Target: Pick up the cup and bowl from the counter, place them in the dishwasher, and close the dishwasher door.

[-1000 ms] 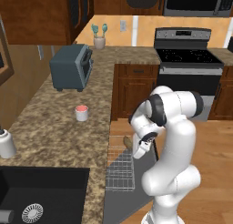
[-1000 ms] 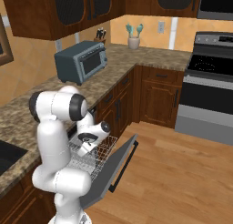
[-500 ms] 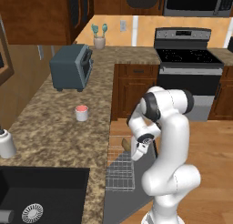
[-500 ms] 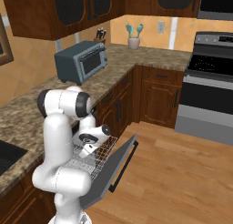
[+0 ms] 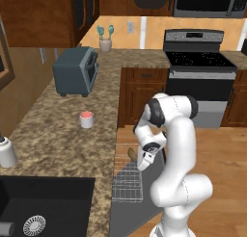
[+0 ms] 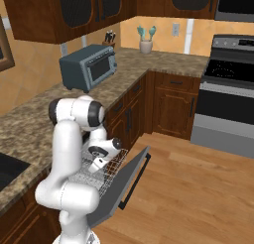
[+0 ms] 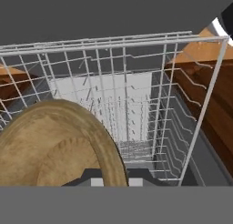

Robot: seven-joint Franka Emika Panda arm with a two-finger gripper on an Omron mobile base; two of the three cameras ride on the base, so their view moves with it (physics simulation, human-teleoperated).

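bowl [image 7: 54,141] cut off at hand view's left and lower edges, fingertips visible on either side of its rim, wire rack [image 5: 128,183] partly masked by the arm in left base view, white jar [image 5: 6,152] clipped at left edge

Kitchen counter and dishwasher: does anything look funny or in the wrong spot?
Nothing looks spilled or broken. The cup stands upright on the counter. The dishwasher door hangs open, and the end effector holds the bowl over the rack.

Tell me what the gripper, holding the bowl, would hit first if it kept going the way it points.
Probably the dishwasher's wire rack: the gripper aims down into it with the bowl held at its rim. Depth is unclear.
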